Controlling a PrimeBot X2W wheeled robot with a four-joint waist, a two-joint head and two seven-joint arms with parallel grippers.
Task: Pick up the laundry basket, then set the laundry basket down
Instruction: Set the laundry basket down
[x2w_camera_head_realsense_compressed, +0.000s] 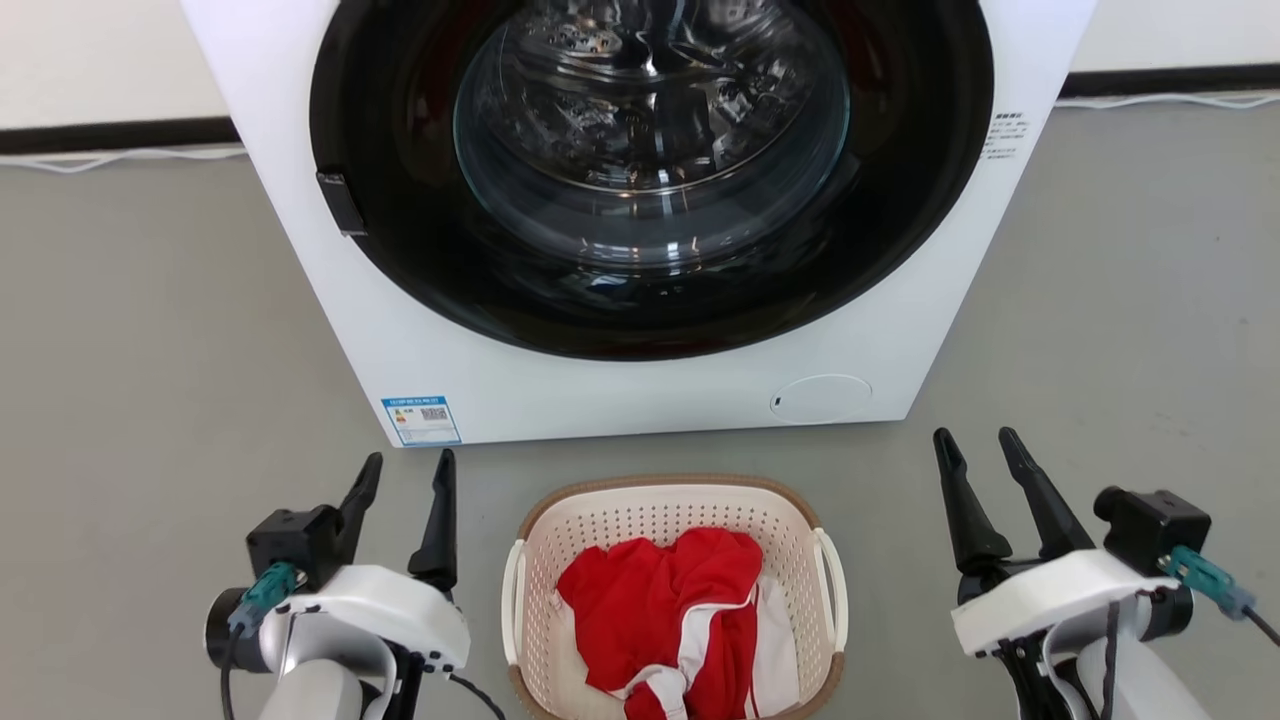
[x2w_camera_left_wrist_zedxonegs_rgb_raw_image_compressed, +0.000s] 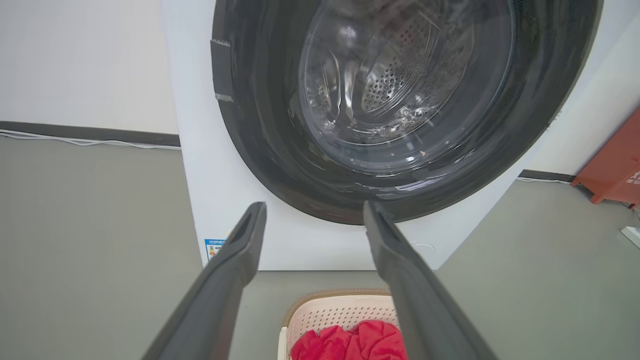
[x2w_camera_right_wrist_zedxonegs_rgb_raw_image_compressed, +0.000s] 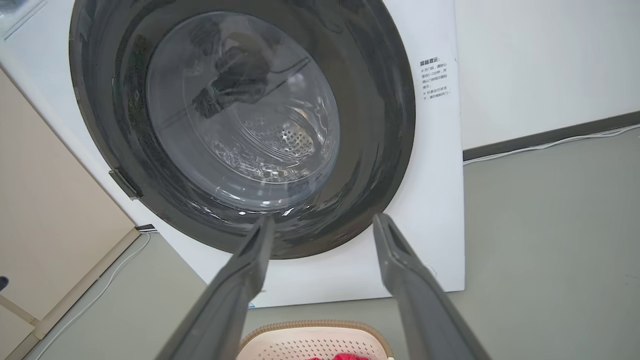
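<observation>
Left pincer (x2w_camera_head_realsense_compressed: 411, 458) and right pincer (x2w_camera_head_realsense_compressed: 972, 435) (both spread) flank the laundry basket (x2w_camera_head_realsense_compressed: 640, 518).

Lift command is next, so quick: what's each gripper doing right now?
Left gripper: open, holding nothing, left of the cream-white perforated plastic laundry basket with brown rim.
Right gripper: open, holding nothing, right of it.

left pincer (x2w_camera_head_realsense_compressed: 410, 460) sits lower left in head view, right pincer (x2w_camera_head_realsense_compressed: 975, 436) lower right. both point fingers up, jaws apart, gripping nothing. roughly level with each other, well apart.
</observation>
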